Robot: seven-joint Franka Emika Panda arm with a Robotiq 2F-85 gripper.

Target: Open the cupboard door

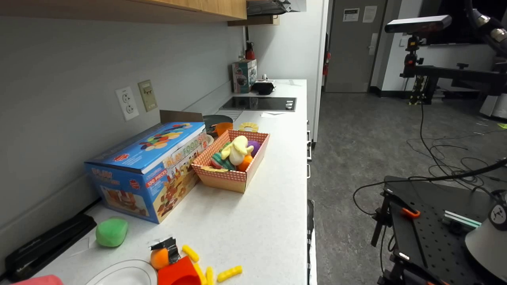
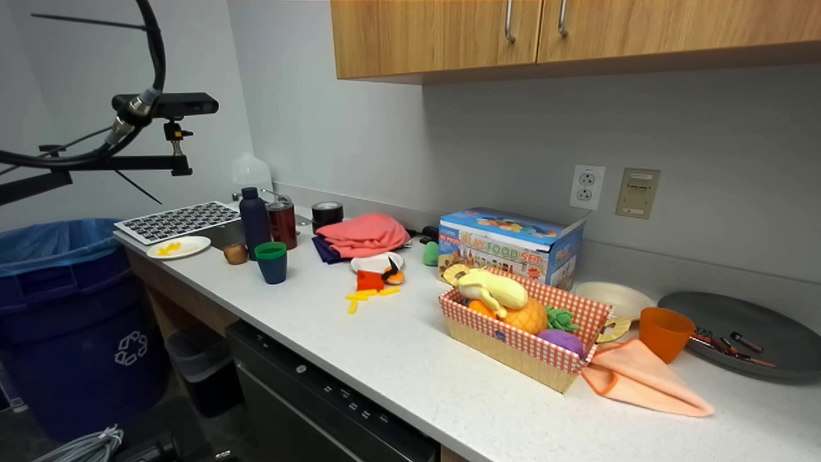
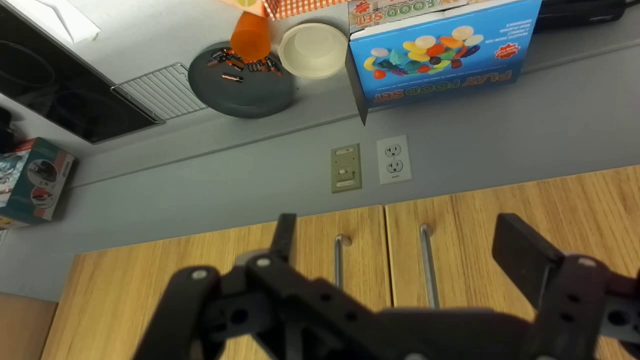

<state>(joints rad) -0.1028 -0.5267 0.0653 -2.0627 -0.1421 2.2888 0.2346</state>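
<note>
2 closed cupboard doors (image 2: 673, 29), flat panels of straight tan wood grain, meet at a narrow seam above the white, speckled bench (image 2: 385, 340); each carries 1 slim metal bar handle (image 3: 428, 265). The bench holds a rectangular, gingham-lined basket (image 2: 507, 356). In the wrist view the gripper (image 3: 397, 220) faces the doors, its blocky black fingers (image 3: 522, 250) spread wide and gripping nothing, with both handles showing in the gap. Whether the fingers touch the wood I cannot tell.

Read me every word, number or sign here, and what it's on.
"PLAY FOOD SET": blue box
"PIECES": same box, number blurred
Recycling arrows, no words: blue bin
Too small or blurred: box's red starbursts, teal box, grey-door notices, dishwasher labels and badge, outlet plate, long black object, robot emblem
</note>
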